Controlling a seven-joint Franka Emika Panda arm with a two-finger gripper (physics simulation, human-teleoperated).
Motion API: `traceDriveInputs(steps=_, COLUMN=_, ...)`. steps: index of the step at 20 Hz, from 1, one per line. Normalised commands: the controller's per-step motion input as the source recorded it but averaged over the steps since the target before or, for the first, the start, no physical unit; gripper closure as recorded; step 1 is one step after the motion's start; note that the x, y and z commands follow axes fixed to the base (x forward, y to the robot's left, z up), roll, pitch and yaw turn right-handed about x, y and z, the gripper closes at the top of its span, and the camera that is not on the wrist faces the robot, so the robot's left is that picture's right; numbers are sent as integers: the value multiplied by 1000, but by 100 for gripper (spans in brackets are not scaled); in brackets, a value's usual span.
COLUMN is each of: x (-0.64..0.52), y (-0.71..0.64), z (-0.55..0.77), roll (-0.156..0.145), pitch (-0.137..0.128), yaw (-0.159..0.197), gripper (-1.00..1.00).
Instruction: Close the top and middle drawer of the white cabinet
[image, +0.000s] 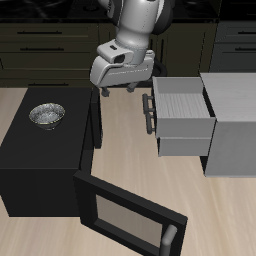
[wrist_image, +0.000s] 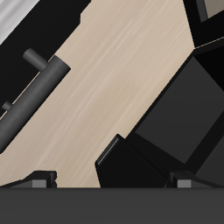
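Observation:
The white cabinet (image: 232, 125) stands beside the table's edge with its top drawer (image: 180, 96) and middle drawer (image: 185, 144) both pulled out toward the black box. Their dark bar handles (image: 149, 108) face the gap between cabinet and box. My gripper (image: 118, 91) hangs open above the wooden table, a little behind and beside the handles, touching nothing. In the wrist view one dark bar handle (wrist_image: 35, 87) shows close by on a black drawer front (wrist_image: 17, 22), and the gripper (wrist_image: 112, 179) has its fingertips (wrist_image: 39, 178) wide apart with nothing between them.
A black box (image: 40, 150) stands across the gap from the drawers, with a metal bowl (image: 46, 115) on top. Its windowed door (image: 130, 215) hangs open toward the table's front edge. Dark kitchen cabinets (image: 50, 45) line the back. The box's dark corner (wrist_image: 175, 122) fills part of the wrist view.

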Motion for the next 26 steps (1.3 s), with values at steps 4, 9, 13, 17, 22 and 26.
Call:
traceDriveInputs(steps=4, x=63, y=15, z=-78, roll=-4, pitch=6, yaw=-4, gripper=-100)
traceDriveInputs(steps=9, x=94, y=10, z=-146, roll=-3, pitch=-4, yaw=27, gripper=-100)
traceDriveInputs(steps=13, x=60, y=-26, z=-152, roll=-3, pitch=11, yaw=-1, gripper=-100)
traceDriveInputs(steps=17, x=11, y=-22, z=-286, roll=3, pitch=21, yaw=18, gripper=-100)
traceDriveInputs(steps=22, x=14, y=197, z=-238, roll=51, pitch=-4, yaw=-20, gripper=-100)
traceDriveInputs(steps=26, x=8, y=371, z=-178, roll=78, pitch=-11, yaw=10, gripper=-100)
